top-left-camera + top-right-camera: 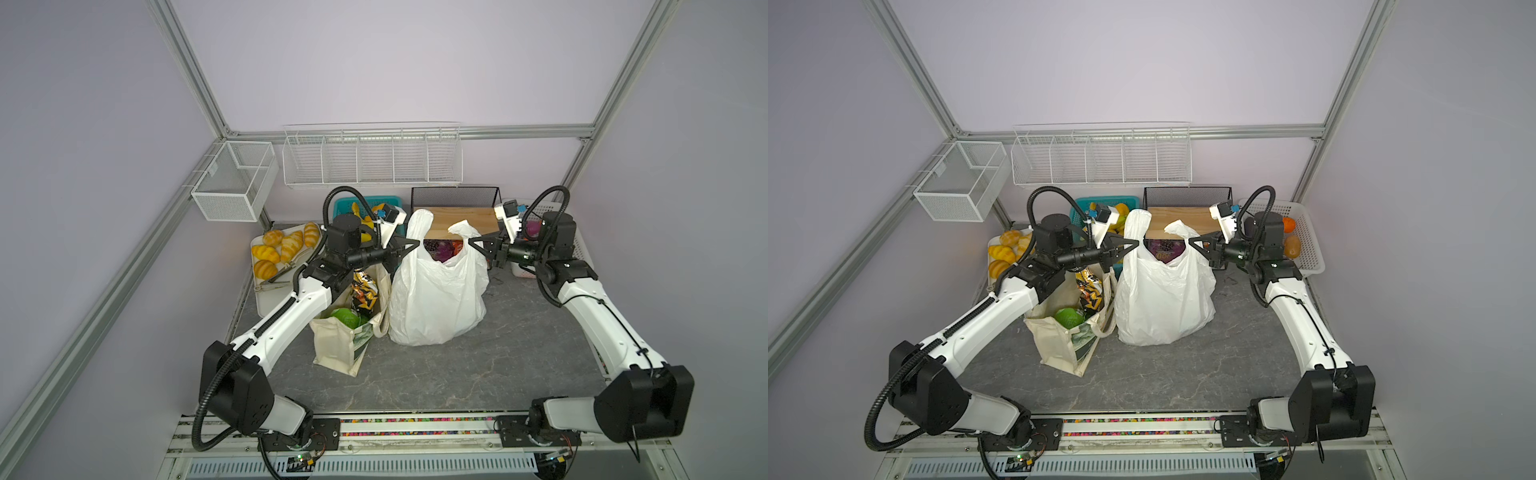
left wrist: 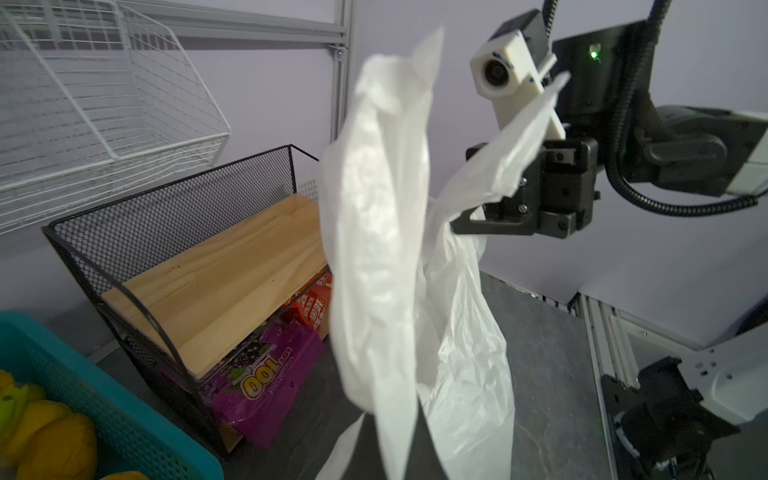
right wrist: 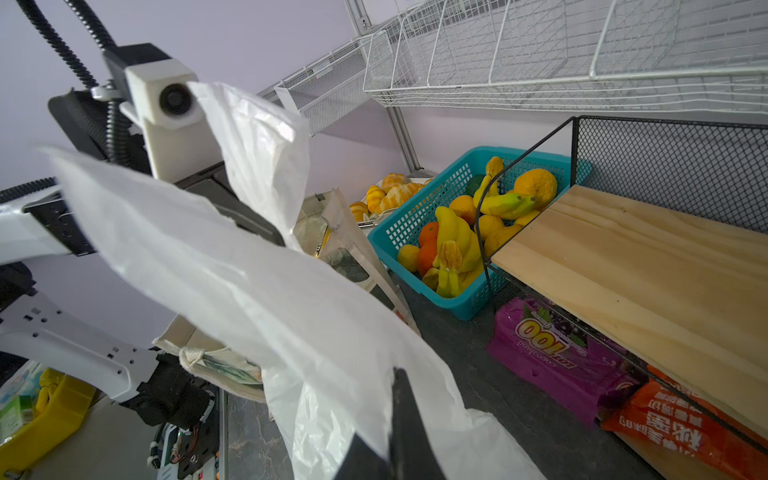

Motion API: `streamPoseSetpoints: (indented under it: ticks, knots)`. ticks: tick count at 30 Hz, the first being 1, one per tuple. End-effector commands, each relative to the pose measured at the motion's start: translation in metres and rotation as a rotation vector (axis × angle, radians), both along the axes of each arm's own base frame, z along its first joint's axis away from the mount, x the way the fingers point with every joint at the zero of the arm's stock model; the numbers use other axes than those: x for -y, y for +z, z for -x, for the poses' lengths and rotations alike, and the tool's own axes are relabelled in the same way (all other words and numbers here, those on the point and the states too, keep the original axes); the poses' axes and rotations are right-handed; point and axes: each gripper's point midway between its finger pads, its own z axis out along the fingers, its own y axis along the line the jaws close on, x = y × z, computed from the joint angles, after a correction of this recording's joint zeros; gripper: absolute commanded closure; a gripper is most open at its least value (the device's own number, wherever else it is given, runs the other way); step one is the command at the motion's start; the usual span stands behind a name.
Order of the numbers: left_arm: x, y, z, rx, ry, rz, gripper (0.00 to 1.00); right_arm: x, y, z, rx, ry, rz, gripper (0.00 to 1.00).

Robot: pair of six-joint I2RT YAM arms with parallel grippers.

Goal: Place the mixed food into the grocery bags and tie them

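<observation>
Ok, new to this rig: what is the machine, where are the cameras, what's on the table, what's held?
Two white-and-black robot arms, each ending in a two-finger gripper. Two pictures look down from two overhead cameras; the other two come from cameras on the arms' wrists. On the dark grey table stands a thin translucent white plastic carrier bag; beside it a cream canvas tote holds a black-and-yellow zigzag snack bag and a bright green snack bag. Around them are golden bread rolls, a teal plastic basket of fruit and a black mesh rack. The left gripper and the right gripper are each shut on one of that bag's handles.
</observation>
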Motion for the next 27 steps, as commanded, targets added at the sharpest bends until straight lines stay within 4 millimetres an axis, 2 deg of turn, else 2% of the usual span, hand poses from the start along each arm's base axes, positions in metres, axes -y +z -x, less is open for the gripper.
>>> streamPoseSetpoints:
  ticks: [1,4,7,14,22,27]
  knots:
    - [0.013,-0.014,0.028,0.091,-0.114,-0.130,1.00,0.005,-0.006,-0.010,-0.071,-0.062,-0.031,0.94]
    - [0.022,-0.024,0.042,0.147,-0.160,-0.205,1.00,0.004,-0.009,-0.012,-0.122,-0.060,-0.052,0.94]
    - [0.029,-0.034,0.048,0.195,-0.180,-0.299,1.00,0.001,-0.011,-0.010,-0.149,-0.040,-0.052,0.93]
    - [0.039,-0.050,0.040,0.244,-0.188,-0.519,1.00,-0.002,-0.016,0.002,-0.136,0.018,-0.002,0.92]
    - [0.051,-0.037,0.030,0.304,-0.225,-0.606,1.00,-0.009,-0.011,0.019,-0.019,0.142,0.015,0.89]
    - [0.058,-0.037,0.025,0.294,-0.242,-0.616,1.00,-0.011,-0.006,0.027,0.103,0.195,0.015,0.81]
